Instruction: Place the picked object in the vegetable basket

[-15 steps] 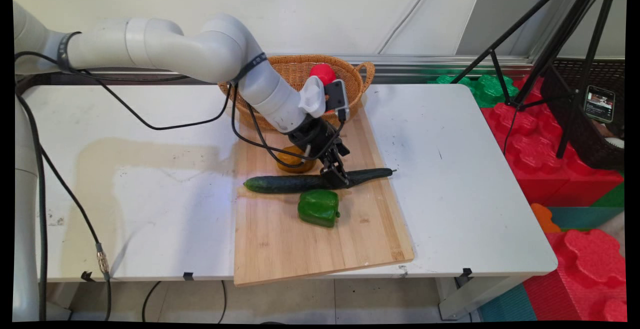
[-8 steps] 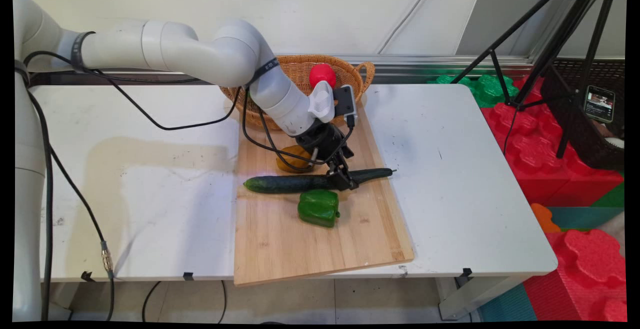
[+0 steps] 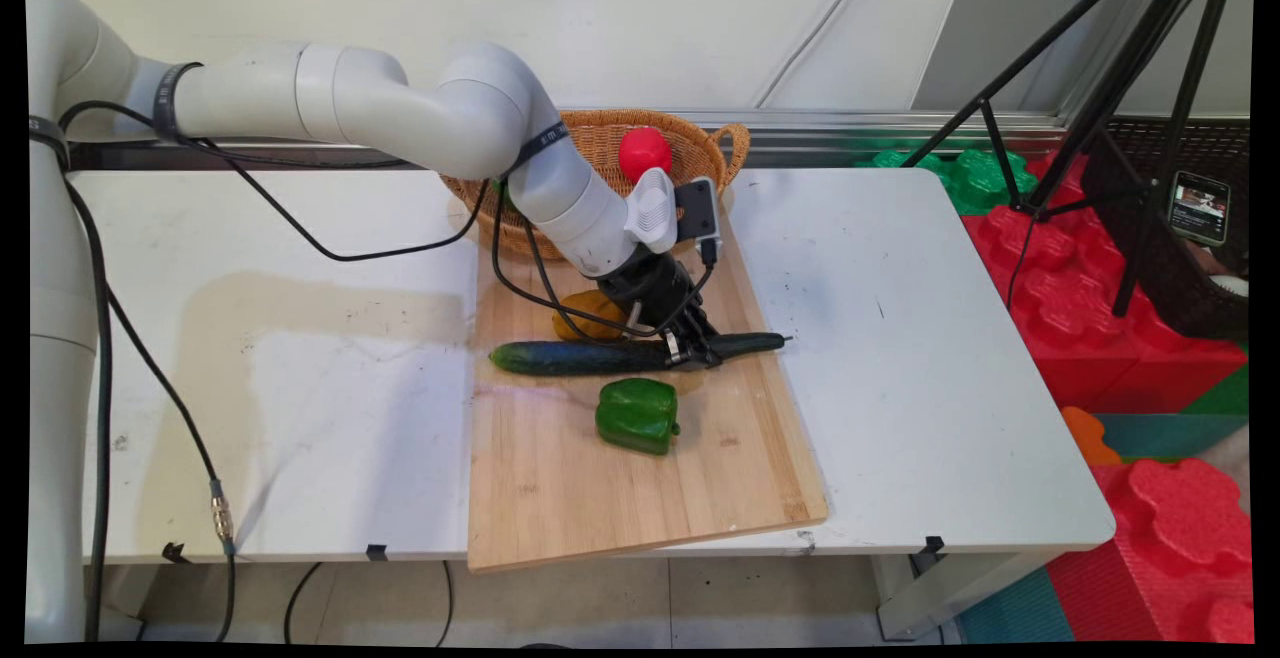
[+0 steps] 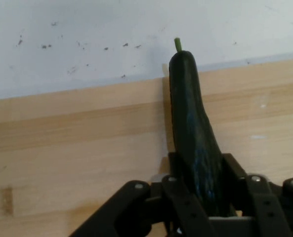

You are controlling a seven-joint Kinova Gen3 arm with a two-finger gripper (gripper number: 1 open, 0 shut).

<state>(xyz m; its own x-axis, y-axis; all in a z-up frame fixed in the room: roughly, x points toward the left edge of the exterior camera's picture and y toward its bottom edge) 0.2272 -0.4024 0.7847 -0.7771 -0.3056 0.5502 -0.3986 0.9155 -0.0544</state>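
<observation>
While clamped on cucumber [image 3: 585, 357], gripper [image 3: 688, 350] over cutting board [image 3: 640, 498], green pepper [image 3: 637, 415] just beside, basket [image 3: 600, 143] behind.

Bright, even indoor light from above fills both views. A pale glossy glare spreads across the white table [image 3: 330, 388], well to the side of the gripper [image 3: 690, 353], which casts only a faint, soft shadow onto the wooden cutting board [image 3: 640, 478]. The hand view looks slightly soft, the cucumber [image 4: 193, 133] showing a dull sheen
</observation>
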